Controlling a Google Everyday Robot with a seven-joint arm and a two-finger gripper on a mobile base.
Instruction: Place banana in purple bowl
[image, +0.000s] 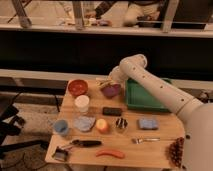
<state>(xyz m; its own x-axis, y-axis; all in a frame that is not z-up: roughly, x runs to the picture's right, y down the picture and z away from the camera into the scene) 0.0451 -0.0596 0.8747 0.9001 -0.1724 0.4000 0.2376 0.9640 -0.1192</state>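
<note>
The purple bowl (111, 90) stands on the wooden table (160, 135) at the back, between the red-orange bowl (77, 87) and the green tray (145, 96). My gripper (108, 81) reaches in from the right on the white arm and hangs just over the bowl's far left rim. A small pale yellow shape, the banana (102, 80), shows at the gripper's tip, just above and left of the bowl. How the banana sits in the gripper is unclear.
A white cup (82, 103), black block (112, 111), blue cup (61, 127), grey-blue cloth (84, 123), round orange fruit (102, 125), small jar (121, 123), blue sponge (147, 123), fork (145, 140), red-orange vegetable (111, 153), grapes (175, 150) and black-handled tool (85, 143) fill the table.
</note>
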